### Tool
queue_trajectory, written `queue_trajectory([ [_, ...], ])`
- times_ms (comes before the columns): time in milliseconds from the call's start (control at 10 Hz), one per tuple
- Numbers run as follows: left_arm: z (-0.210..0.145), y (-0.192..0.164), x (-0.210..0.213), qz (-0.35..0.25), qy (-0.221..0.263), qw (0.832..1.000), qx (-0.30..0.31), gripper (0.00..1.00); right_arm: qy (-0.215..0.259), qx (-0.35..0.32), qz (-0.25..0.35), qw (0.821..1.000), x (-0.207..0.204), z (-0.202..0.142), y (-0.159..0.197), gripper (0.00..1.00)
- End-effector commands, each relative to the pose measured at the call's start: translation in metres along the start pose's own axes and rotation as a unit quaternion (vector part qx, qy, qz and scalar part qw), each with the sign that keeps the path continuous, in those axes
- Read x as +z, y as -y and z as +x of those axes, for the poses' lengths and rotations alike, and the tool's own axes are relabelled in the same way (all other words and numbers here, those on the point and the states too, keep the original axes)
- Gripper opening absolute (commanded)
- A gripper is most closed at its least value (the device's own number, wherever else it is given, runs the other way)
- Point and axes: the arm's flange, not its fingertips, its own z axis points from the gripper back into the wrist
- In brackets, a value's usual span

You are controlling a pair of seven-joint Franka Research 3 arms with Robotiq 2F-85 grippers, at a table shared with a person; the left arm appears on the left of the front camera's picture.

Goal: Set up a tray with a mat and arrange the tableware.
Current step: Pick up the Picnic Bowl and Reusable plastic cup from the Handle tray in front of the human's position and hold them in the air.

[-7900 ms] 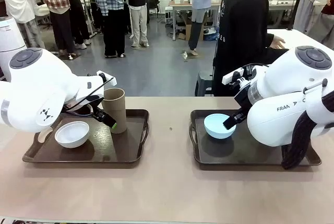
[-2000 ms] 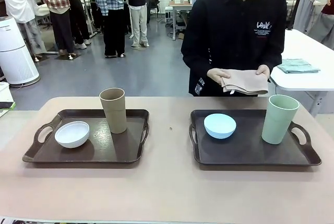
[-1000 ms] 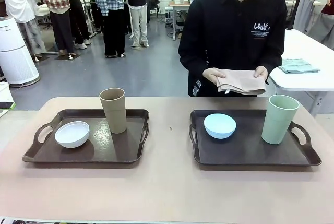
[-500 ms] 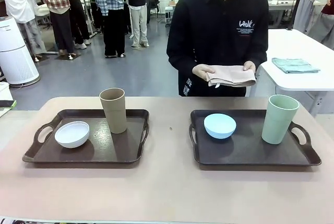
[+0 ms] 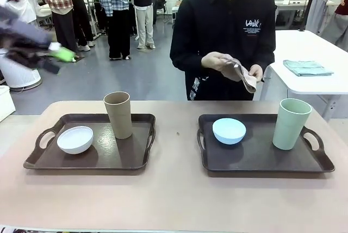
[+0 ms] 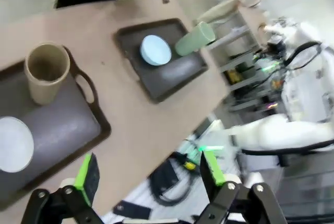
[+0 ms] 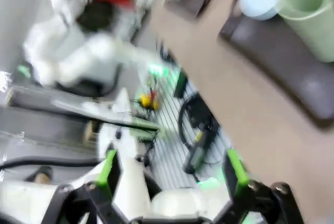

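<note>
A tan table (image 5: 174,200), seen from the robot's side, holds two dark brown trays side by side and well apart; the left tray (image 5: 117,156), in the lower left of the frame, carries a white bowl (image 5: 75,139) near its left handle and an upright tan cup (image 5: 118,114) toward its far edge; the right tray (image 5: 255,157), in the lower right, carries a blue bowl (image 5: 229,130) at its far left and an upright green cup (image 5: 291,123) by its right handle; the dishes stand on bare tray. Behind the table, at upper centre, a person in black holds a beige mat (image 5: 243,75) in both hands (image 5: 216,62), above the table and touching neither tray; it hangs partly unfolded. The left gripper (image 6: 148,174), in its own wrist picture, is high above the table with its fingers spread wide and nothing between them; in the front view it is a blurred shape at the upper left, far from the trays. The right gripper (image 7: 171,172) also has its fingers wide apart and empty; the green cup and blue bowl sit in the upper right corner of its blurred picture. The step in hand looks like bringing in the mat; the tableware is out, but the mat is not yet on a tray. The next move probably calls for the mat to be opened flat and laid on a tray, with the dishes lifted clear first.
</note>
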Motion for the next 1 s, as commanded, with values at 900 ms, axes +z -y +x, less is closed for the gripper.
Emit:
queue_trajectory([
  [900,0.111,0.133,-0.209,0.213,-0.09,0.97,0.075,1.0,-0.06,0.5,0.01,0.864,0.026,0.018,0.099,1.0],
])
